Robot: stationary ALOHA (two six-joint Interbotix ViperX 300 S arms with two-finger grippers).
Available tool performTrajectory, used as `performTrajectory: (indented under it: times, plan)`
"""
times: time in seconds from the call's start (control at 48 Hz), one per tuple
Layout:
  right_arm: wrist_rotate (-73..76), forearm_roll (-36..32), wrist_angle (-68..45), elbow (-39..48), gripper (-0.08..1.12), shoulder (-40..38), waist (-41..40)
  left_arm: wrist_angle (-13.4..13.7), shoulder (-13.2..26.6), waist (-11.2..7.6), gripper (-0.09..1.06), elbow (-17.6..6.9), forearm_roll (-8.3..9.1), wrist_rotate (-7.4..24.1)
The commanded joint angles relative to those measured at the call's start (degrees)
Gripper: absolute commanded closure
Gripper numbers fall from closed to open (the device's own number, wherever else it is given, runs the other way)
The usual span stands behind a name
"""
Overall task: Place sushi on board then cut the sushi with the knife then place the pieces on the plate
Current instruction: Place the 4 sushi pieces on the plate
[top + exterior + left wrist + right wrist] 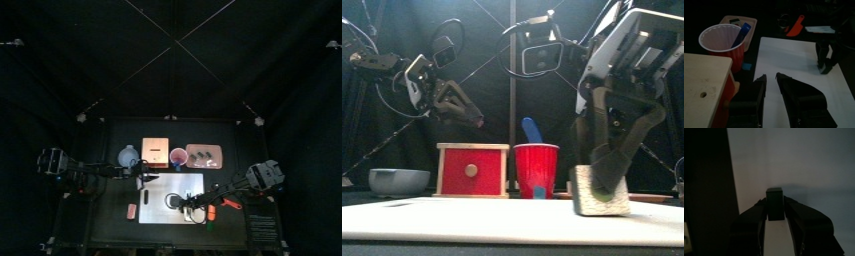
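My right gripper (603, 185) is shut on a dark green sushi piece (601, 192) and holds it upright, its underside on the white cutting board (462, 218). The right wrist view shows the piece (775, 204) pinched between the jaws over the board (797, 163). In the top view this gripper (189, 206) is at the board's (181, 183) front edge. A red knife (230, 203) lies to its right. My left gripper (142, 178) hovers open and empty above the board's left edge. The blue knife (745, 31) stands in the red cup (721, 39). The pink tray (205, 155) lies behind the board.
The wooden box (154, 154) with its red drawer front (472, 170) and the blue-grey bowl (127, 155) stand at the back left. A small red thing (130, 211) lies left of the board's front. A green thing (211, 215) lies by the right gripper.
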Motion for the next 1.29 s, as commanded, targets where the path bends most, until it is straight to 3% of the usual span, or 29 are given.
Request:
performTrajectory:
  times: [0.021, 0.208, 0.667, 0.875, 1.292]
  plan:
    - [0.0, -0.26, 1.85, 1.67, 0.4, -8.0, -3.78, -0.26, -0.26, 0.0, 0.3, -0.62, 0.09, 0.09]
    - [0.0, -0.62, 6.59, 7.38, 0.4, -15.38, -10.9, -0.26, -0.26, -0.09, 0.3, -0.62, 0.09, 0.09]
    - [-0.09, -4.57, 10.9, 17.4, 0.4, -29.0, -41.92, -0.26, -0.26, 0.26, 0.3, -0.62, 0.09, 0.09]
    - [-0.62, -8.09, 10.55, 19.69, 0.4, -28.13, -51.24, -0.26, -0.26, 0.35, 0.3, -0.79, 0.09, 0.0]
    - [-0.18, -10.63, 2.02, 23.38, 0.4, -20.92, -54.23, -0.26, -0.26, 0.44, 0.3, -0.88, 0.09, -0.18]
